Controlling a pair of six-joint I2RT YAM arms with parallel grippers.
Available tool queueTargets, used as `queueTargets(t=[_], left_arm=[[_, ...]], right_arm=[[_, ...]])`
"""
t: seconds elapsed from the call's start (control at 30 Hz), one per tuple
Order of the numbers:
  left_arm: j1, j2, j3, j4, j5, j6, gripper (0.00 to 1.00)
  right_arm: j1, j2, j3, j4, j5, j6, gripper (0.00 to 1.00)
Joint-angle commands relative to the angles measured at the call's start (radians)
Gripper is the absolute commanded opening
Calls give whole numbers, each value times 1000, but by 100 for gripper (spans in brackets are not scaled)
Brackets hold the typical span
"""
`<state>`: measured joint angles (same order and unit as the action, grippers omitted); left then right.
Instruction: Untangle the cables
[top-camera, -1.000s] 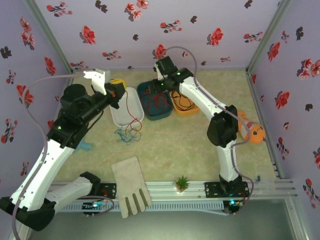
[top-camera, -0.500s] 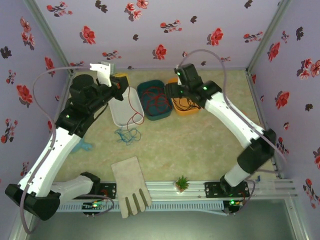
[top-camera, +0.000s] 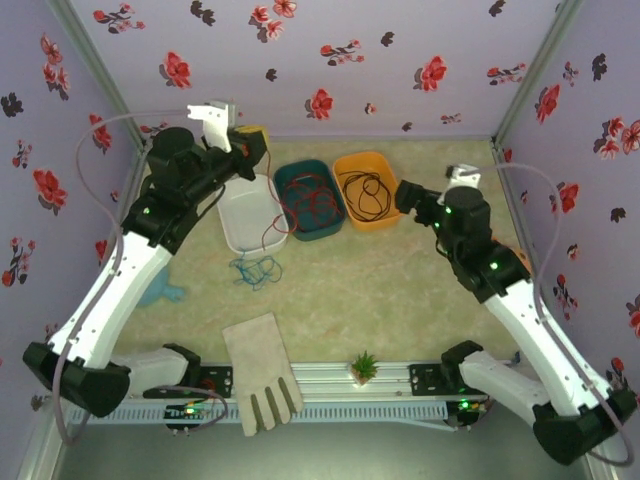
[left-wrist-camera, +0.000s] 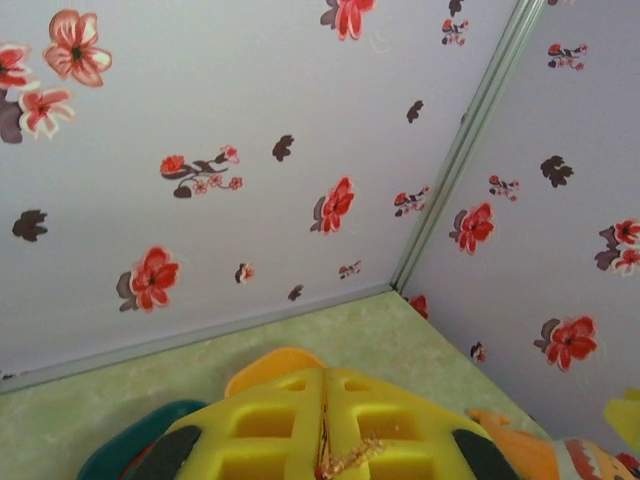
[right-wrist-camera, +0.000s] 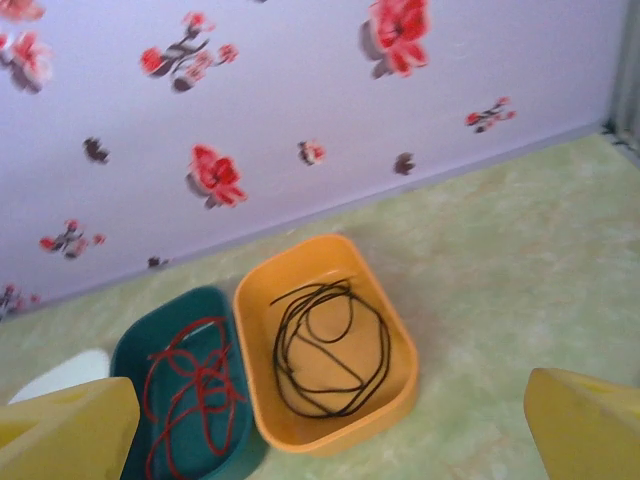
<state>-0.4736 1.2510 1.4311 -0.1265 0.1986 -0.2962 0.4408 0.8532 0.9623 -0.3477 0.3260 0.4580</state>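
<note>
The black cable (top-camera: 368, 195) (right-wrist-camera: 330, 350) lies coiled in the orange bin (top-camera: 352, 163) (right-wrist-camera: 400, 400). A red cable (top-camera: 310, 200) (right-wrist-camera: 190, 390) fills the teal bin (top-camera: 293, 172) (right-wrist-camera: 125, 345). On the floor in front of the white tray (top-camera: 232, 232) sits the blue cable (top-camera: 255, 268). My left gripper (top-camera: 245, 140) (left-wrist-camera: 322, 400) is raised near the back wall, shut on a thin red strand (left-wrist-camera: 323, 440) that hangs down across the tray. I cannot tell whether this strand joins the red coil. My right gripper (top-camera: 410, 195) (right-wrist-camera: 328, 400) hovers open, right of the orange bin.
A beige glove (top-camera: 262, 375) and a small green plant (top-camera: 365, 365) lie near the front rail. An orange toy (top-camera: 518, 262) sits partly behind the right arm. A light-blue object (top-camera: 160, 292) rests by the left arm. Flowered walls close three sides.
The right arm has swung away from the bins to the right, leaving the black cable in the orange bin. The left gripper rose slightly toward the back wall with the red strand.
</note>
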Motion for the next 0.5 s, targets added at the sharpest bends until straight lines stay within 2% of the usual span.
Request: queueTargets(t=[0.0, 0.23, 0.47], left_arm=[[26, 69, 85, 65, 30, 40, 0], [90, 247, 192, 133, 121, 3, 0], [102, 402, 311, 108, 168, -3, 0]], right_arm=[[-16, -32, -15, 50, 62, 26, 99], [-42, -19, 3, -28, 83, 10, 99], [-84, -9, -44, -35, 69, 50, 99]])
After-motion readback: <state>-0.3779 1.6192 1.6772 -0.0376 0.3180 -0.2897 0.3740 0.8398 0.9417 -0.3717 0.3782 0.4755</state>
